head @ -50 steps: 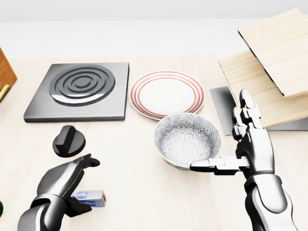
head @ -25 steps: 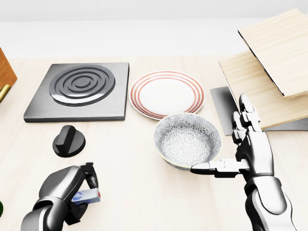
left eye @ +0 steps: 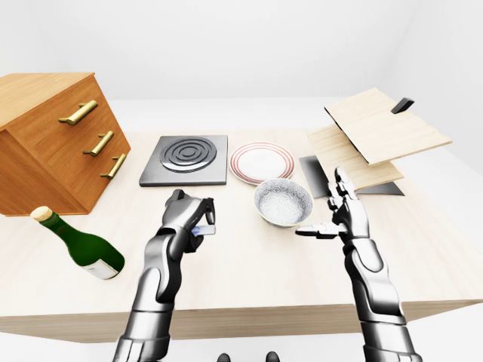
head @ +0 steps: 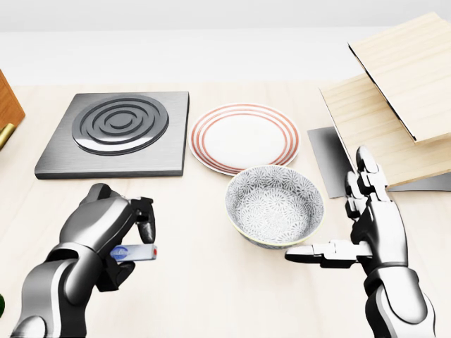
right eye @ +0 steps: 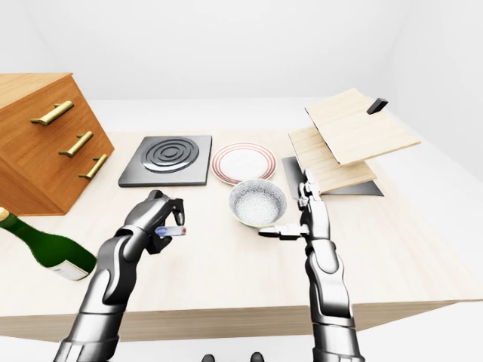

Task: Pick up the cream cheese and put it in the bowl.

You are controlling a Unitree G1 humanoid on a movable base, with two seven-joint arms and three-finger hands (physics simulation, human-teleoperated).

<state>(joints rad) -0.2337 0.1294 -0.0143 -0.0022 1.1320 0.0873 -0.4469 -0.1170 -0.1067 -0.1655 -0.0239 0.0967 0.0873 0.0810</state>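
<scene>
My left hand (head: pixel 130 236) is shut on the cream cheese (head: pixel 135 253), a small flat white and blue box with a red end. It holds the box above the table, to the left of the bowl (head: pixel 275 205). The bowl is grey-patterned and stands empty below the plate in the head view. My right hand (head: pixel 352 225) is open just right of the bowl, its thumb pointing left under the rim, apart from it.
A striped plate (head: pixel 244 136) and a stove burner plate (head: pixel 116 133) lie above the bowl. A wooden drawer chest (left eye: pixel 49 139) and a standing green bottle (left eye: pixel 81 246) are at the left. Stacked wooden boards (left eye: pixel 373 136) are at the right.
My left hand has closed on the cream cheese, lifted it off the table and carried it up over the black knob, which it now hides. My right hand has dropped slightly.
</scene>
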